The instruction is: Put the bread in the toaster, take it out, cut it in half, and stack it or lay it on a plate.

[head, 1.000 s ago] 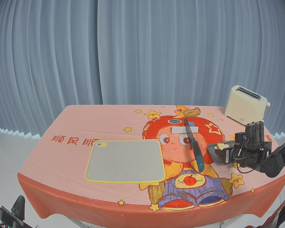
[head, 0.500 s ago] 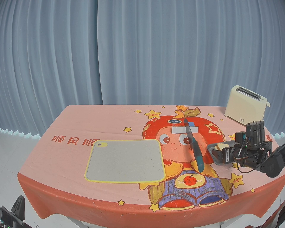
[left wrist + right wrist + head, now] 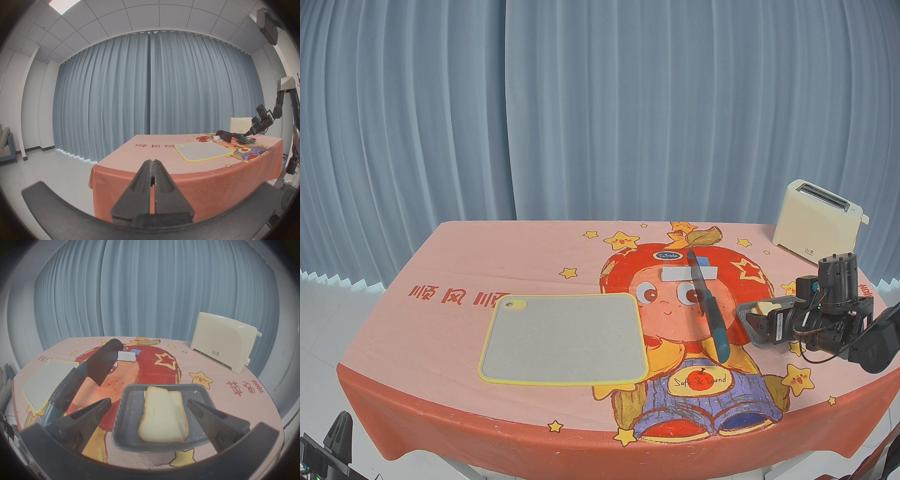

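Pale bread [image 3: 162, 415] lies flat in a dark grey plate [image 3: 125, 418], apparently two overlapping slices. My right gripper [image 3: 148, 402] hangs open just above the plate's near edge, one finger on each side of the bread, touching nothing. In the head view the plate [image 3: 745, 312] with the bread [image 3: 765, 307] sits at the table's right side under the right gripper [image 3: 764, 325]. The cream toaster [image 3: 817, 220] stands behind it, slots empty. My left gripper [image 3: 153, 168] is shut and empty, low and well off the table's left end.
A knife [image 3: 709, 306] with a teal handle lies left of the plate, its blade resting on a small white block [image 3: 689, 273]. A grey cutting board [image 3: 565, 337] with a yellow rim lies at the centre left. The table's back edge runs well behind the plate on the right.
The right arm has shifted very slightly over the plate. The bread, the knife and the left arm stay where they were.
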